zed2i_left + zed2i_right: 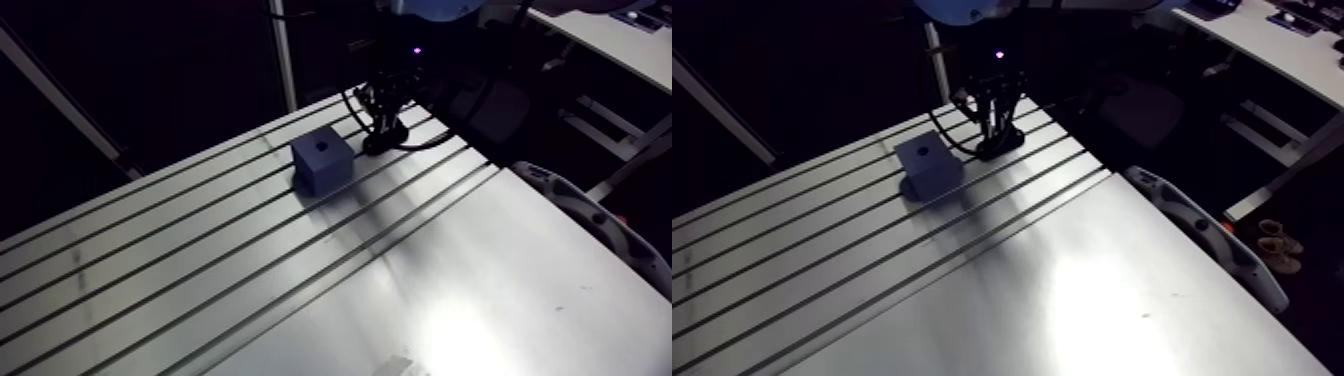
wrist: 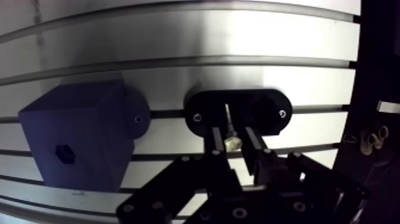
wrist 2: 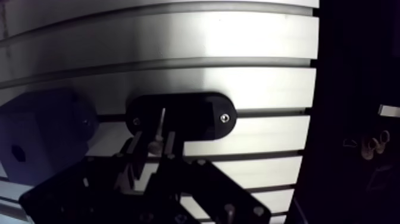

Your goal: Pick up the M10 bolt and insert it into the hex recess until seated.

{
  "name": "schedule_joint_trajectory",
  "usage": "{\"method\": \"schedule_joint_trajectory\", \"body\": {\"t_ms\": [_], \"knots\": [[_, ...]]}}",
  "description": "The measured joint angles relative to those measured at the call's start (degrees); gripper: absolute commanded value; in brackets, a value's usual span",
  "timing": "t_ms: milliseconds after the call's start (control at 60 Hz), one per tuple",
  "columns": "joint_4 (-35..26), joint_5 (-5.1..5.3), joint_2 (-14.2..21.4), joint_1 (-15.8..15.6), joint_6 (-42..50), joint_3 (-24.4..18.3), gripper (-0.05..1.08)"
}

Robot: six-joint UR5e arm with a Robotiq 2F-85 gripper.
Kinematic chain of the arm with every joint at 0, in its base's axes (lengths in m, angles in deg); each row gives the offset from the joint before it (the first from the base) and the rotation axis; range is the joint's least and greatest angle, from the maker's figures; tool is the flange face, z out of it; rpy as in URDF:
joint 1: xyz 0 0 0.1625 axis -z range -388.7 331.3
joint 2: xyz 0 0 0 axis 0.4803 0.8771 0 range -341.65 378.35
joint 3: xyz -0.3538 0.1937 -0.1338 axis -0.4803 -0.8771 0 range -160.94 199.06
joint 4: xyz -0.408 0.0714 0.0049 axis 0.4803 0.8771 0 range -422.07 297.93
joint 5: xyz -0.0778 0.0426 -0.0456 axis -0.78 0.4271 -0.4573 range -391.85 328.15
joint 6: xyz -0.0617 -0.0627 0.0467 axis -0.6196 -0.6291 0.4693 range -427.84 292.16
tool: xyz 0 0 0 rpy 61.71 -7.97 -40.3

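Claw [image 2: 234, 134] astride slim metal bolt [image 2: 233, 143] | black oval holder [image 2: 265, 110] | blue hex-recessed block [image 2: 77, 140]

The block [image 2: 74, 140] sat on the worktop [image 1: 450, 300], just beside the holder [image 2: 262, 106]; the bolt [image 2: 231, 136] lay over the holder.

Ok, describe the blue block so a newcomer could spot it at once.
On the slotted aluminium table, find the gripper, poised over a black oval holder. The blue block sits beside that holder. It alone is a boxy cube, with a small hexagonal hole in its top face.
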Motion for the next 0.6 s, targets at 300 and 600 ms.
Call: {"method": "schedule_joint_trajectory", "body": {"t_ms": [300, 600], "knots": [[0.0, -0.41, 0.1, 0.0, 0.0, 0.0, 0.73], [0.0, -0.55, 0.3, 0.0, 0.1, 0.0, 0.77]]}}
